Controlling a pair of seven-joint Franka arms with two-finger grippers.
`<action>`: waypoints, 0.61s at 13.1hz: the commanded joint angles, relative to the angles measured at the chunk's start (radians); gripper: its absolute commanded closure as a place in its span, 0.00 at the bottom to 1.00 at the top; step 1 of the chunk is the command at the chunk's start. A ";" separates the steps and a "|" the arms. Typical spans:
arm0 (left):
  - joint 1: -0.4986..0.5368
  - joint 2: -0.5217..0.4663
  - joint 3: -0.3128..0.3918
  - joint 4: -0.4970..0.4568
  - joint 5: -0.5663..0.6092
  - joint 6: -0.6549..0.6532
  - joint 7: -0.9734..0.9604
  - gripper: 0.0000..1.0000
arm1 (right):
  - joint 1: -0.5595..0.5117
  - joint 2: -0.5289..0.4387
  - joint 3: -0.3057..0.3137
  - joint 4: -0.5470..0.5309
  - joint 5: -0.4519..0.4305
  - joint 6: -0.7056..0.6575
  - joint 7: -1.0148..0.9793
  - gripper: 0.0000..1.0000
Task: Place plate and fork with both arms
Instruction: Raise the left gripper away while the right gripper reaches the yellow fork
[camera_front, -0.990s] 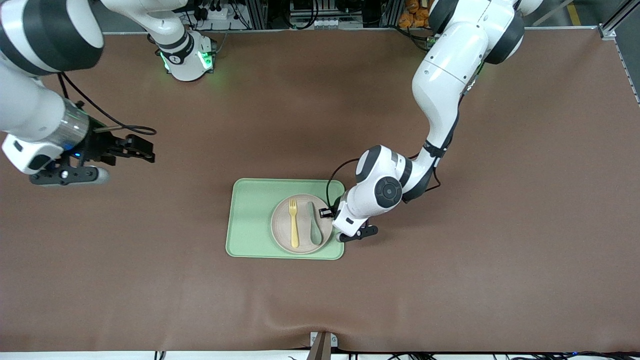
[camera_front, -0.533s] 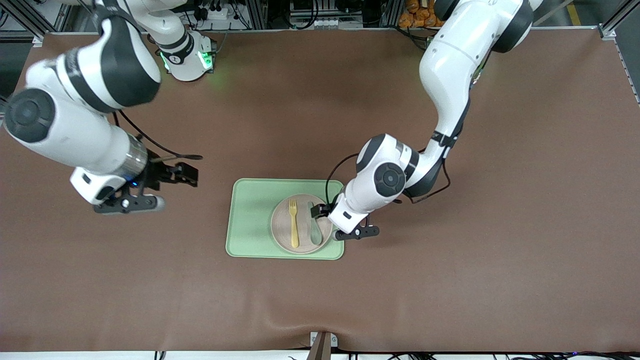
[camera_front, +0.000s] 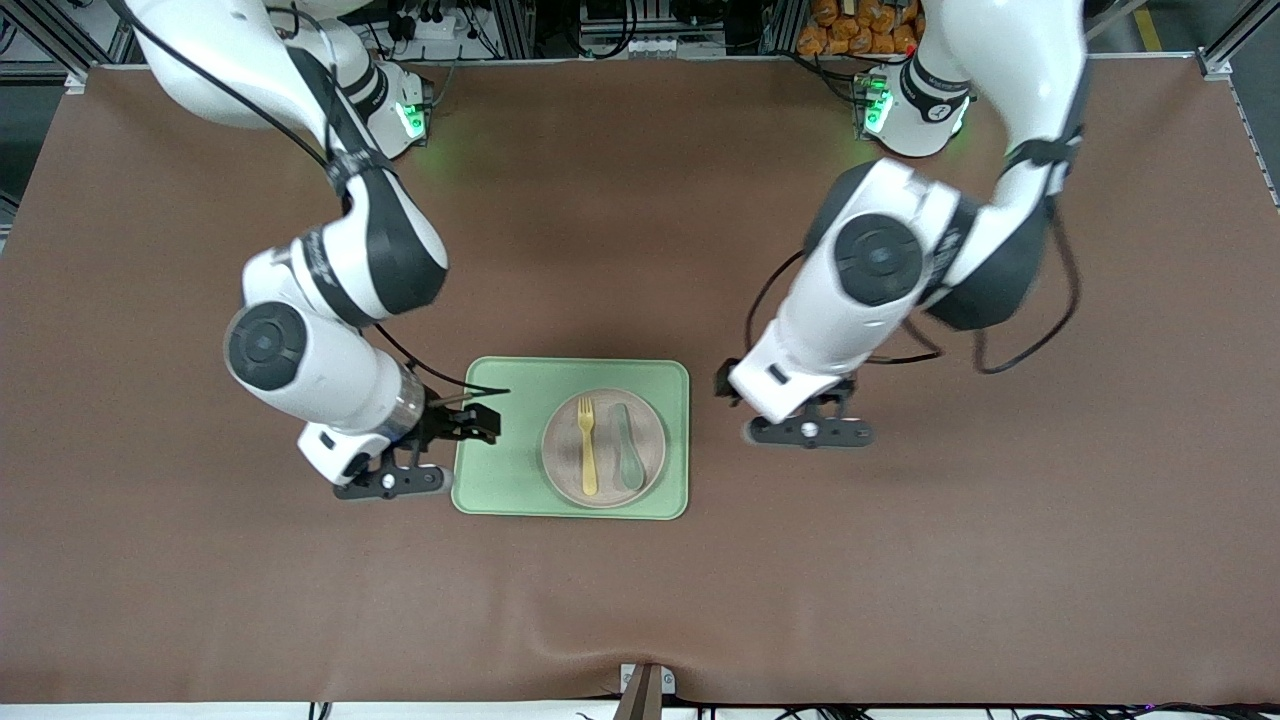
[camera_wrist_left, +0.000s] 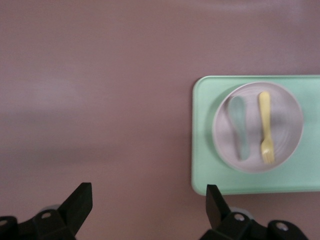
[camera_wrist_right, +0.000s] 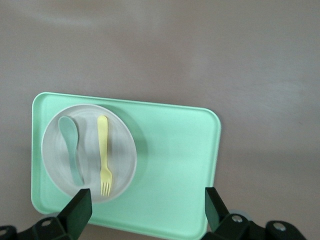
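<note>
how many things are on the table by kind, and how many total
tray: 1, light green, on the brown table
plate: 1, pale beige-pink, on the tray
fork: 1, yellow, on the plate
spoon: 1, grey-green, on the plate beside the fork
total: 4

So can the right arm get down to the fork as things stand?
Probably yes. The right gripper, open, hangs at the tray's edge; the fork lies uncovered on the plate beside the spoon, and the left gripper is off the tray.
</note>
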 joint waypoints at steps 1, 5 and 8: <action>0.074 -0.149 -0.007 -0.038 0.005 -0.145 0.067 0.00 | 0.075 0.112 -0.016 0.065 0.002 0.081 0.041 0.01; 0.161 -0.298 -0.008 -0.079 0.017 -0.286 0.197 0.00 | 0.122 0.218 -0.016 0.068 -0.014 0.219 0.075 0.15; 0.235 -0.369 -0.010 -0.162 0.017 -0.281 0.216 0.00 | 0.168 0.257 -0.038 0.068 -0.050 0.241 0.104 0.26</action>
